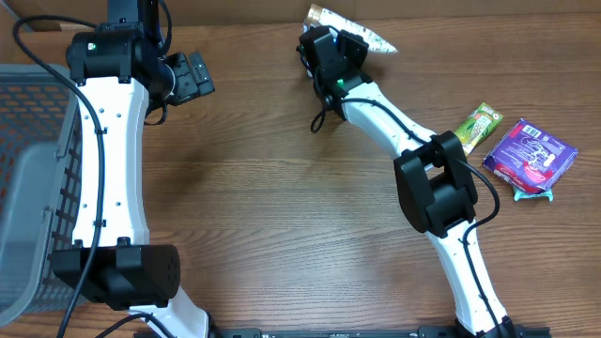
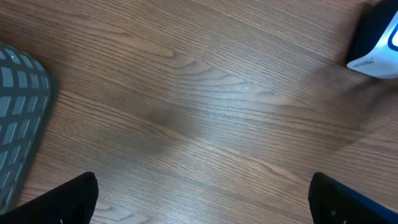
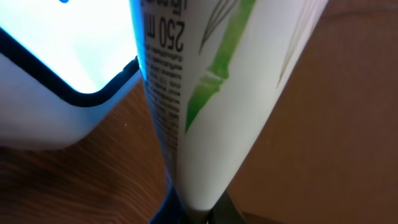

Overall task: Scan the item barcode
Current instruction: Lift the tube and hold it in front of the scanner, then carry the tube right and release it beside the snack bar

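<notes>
Currently the right gripper [image 3: 196, 210] is clamped tight on the narrow end of a white tube [image 3: 211, 93] with green bamboo print. The tube sits just beside the lit scanner [image 3: 56, 87]; can't tell if they touch. Overhead, the tube is at the far side of the table [image 1: 282, 207], right of centre. The left gripper [image 2: 202, 202] has its jaws spread wide with nothing between them, above bare wood near the grey basket [image 2: 18, 99]. A green sachet [image 1: 478, 126] and a purple packet [image 1: 529, 155] lie close together at the right.
</notes>
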Available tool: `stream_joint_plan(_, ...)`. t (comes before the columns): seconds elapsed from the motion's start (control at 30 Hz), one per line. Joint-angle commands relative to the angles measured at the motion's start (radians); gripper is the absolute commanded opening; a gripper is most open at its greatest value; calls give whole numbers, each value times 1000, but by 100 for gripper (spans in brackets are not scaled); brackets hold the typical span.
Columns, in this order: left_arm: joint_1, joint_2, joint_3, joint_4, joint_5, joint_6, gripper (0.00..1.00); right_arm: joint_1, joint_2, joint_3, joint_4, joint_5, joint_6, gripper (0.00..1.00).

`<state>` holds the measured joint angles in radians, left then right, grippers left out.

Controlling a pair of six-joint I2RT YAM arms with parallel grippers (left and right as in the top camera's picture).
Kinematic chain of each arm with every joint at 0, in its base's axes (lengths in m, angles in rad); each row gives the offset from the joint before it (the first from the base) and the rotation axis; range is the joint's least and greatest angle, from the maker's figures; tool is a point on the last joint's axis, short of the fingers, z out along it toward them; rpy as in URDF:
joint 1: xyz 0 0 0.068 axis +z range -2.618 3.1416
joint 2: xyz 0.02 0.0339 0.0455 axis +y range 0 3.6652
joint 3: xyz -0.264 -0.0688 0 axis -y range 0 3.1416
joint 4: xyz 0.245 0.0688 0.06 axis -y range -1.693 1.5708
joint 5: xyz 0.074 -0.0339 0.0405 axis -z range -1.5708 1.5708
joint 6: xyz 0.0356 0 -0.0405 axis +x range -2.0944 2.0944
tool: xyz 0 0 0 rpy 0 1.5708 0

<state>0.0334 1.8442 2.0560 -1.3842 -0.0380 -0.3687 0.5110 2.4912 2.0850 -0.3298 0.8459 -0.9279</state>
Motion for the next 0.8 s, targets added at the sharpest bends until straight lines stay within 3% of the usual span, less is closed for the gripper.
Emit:
stream_joint_plan(0.0,0,3,23,0,-3,-21,100,16,-122,15,-79,-41,142,4)
stream_joint_plan(0.17,0,3,23,0,-3,-21,99,16,-274,15,-271,-199,307,4)
stream_joint_plan(0.27,0,3,23,0,-3,-21,100,18,-444,16,-508,-391,578,4)
stream_joint_plan(0.4,0,3,23,0,-3,-21,100,-15,-600,16,-727,-748,950,4)
stream_joint_plan(0.47,0,3,23,0,-3,-21,100,-52,-647,16,-826,-835,1149,4)
stream_joint_plan(0.6,0,3,23,0,-3,-21,100,-180,-661,0,-1088,-821,1533,4)
stream_joint_plan(0.77,0,3,23,0,-3,-21,100,-305,-656,-173,-1132,-655,1763,4)
